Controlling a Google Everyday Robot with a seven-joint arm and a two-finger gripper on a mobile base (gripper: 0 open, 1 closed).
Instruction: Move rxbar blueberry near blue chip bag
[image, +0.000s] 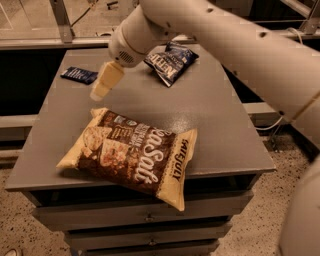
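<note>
The rxbar blueberry is a small flat dark-blue bar lying at the far left of the grey table. The blue chip bag is a puffy dark-blue bag with white lettering at the table's back middle. My gripper hangs above the table on the long white arm. It sits right of and a little nearer than the bar, left of the chip bag, and holds nothing that I can see.
A big brown-and-cream "Sea Salt" bag lies across the front half of the table, just below the gripper. The table stands on grey drawers. A dark ledge and railing run behind it.
</note>
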